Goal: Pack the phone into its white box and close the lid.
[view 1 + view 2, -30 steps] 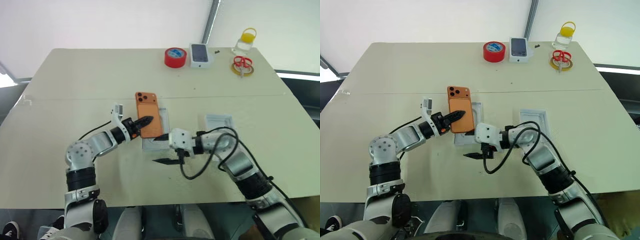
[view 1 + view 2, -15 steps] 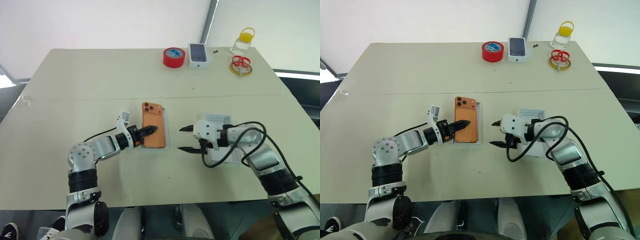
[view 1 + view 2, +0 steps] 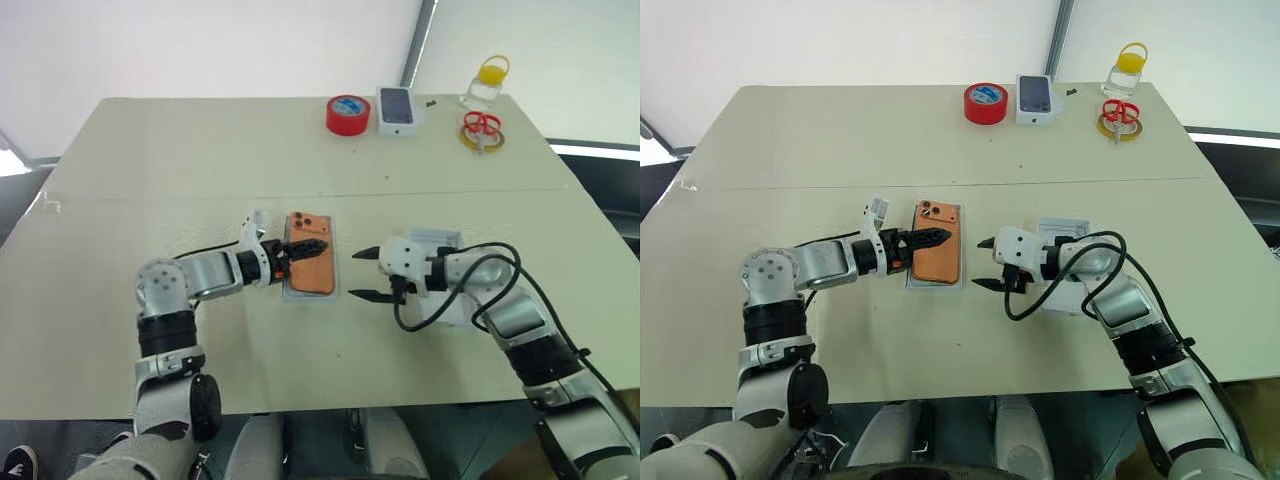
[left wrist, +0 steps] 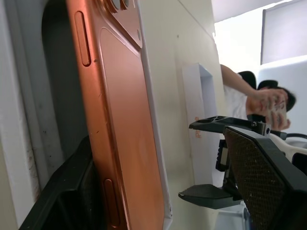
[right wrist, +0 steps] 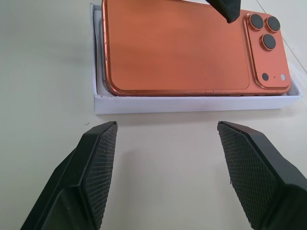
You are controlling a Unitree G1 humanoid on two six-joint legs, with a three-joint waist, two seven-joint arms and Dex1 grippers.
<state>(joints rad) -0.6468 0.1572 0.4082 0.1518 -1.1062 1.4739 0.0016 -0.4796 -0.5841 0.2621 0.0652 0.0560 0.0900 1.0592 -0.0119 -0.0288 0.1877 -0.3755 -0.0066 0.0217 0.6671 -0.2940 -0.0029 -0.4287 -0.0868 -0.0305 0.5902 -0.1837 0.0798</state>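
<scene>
Right wrist view: smooth orange phone (image 5: 177,50) in white box (image 5: 192,103), right gripper (image 5: 165,139) spread.

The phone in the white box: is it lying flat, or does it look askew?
It looks askew. The phone lies back up in the white box, but the left wrist view shows it tilted. One long edge seems propped on a finger of the open left gripper, so it is not fully seated.
</scene>
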